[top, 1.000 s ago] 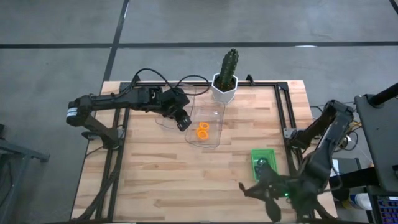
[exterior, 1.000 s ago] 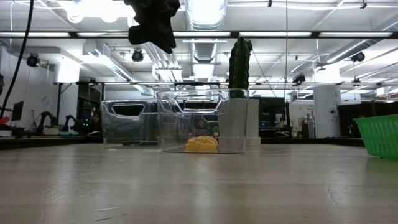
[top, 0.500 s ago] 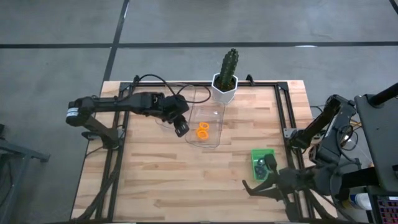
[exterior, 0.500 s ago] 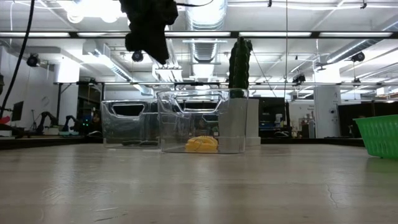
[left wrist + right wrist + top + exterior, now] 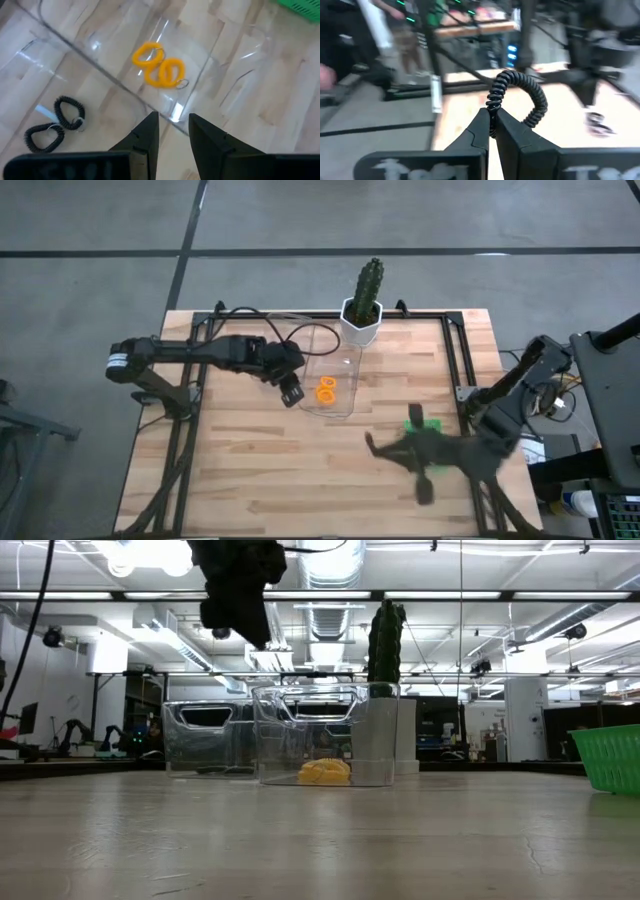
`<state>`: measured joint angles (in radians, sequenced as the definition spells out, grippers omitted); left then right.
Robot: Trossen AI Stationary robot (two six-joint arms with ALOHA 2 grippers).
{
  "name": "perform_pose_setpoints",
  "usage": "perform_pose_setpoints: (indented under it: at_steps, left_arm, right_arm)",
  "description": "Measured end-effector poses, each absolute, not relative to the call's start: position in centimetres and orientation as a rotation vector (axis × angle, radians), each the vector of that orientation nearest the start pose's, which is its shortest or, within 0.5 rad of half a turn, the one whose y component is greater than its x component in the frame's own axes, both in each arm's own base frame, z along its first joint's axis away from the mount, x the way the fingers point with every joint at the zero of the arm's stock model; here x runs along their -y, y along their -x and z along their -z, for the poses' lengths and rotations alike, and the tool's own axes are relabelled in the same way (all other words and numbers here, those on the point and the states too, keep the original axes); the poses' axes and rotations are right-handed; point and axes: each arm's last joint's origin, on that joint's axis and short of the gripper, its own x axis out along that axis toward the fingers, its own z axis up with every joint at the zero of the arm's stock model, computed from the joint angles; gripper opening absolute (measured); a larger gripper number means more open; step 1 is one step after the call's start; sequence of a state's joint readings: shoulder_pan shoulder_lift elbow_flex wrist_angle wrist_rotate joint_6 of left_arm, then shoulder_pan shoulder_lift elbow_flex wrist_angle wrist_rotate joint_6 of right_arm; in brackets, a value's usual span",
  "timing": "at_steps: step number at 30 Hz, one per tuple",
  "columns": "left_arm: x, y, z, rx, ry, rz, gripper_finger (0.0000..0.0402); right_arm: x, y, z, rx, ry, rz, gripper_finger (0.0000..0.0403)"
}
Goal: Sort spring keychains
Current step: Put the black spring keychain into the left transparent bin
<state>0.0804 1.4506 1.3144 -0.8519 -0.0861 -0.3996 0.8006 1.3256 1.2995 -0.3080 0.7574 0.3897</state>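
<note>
Fingers of our right gripper [image 5: 492,127] are pressed together on a black spring keychain [image 5: 517,97], whose coil arches up from the tips as an open loop, while the arm rises high above the table. Our left gripper [image 5: 172,132] hangs with fingers slightly parted and empty above the near wall of the clear bin [image 5: 202,75] holding two orange keychains [image 5: 157,65], and two black keychains [image 5: 55,122] lie flat in the neighbouring bin [image 5: 30,55].
</note>
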Motion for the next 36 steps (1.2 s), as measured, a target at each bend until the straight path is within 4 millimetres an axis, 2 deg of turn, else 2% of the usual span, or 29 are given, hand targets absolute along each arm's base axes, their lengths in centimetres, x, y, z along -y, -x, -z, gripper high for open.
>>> perform_pose_setpoints:
  at_steps: [8, 17, 27, 36]
  left_arm:
    - [-0.8, -30.4, -32.0, -0.807, 0.332, -0.224, 0.0098]
    - [0.6, -31.1, -33.8, -0.652, 0.329, -0.001, 0.0098]
    - [0.7, -30.6, -35.9, -0.509, 0.317, 0.057, 0.0098]
    - [0.8, -31.3, -37.2, -0.359, 0.309, 0.108, 0.0098]
  right_arm:
    - [-15.2, -24.4, -37.3, -0.304, -0.077, 0.186, 0.0013]
    - [-12.0, -26.1, -37.3, -0.319, -0.014, 0.3, 0.0013]
    - [-10.0, -26.3, -36.0, -0.429, 0.001, 0.388, 0.0013]
    - [-9.6, -26.4, -34.1, -0.477, 0.031, 0.411, 0.0013]
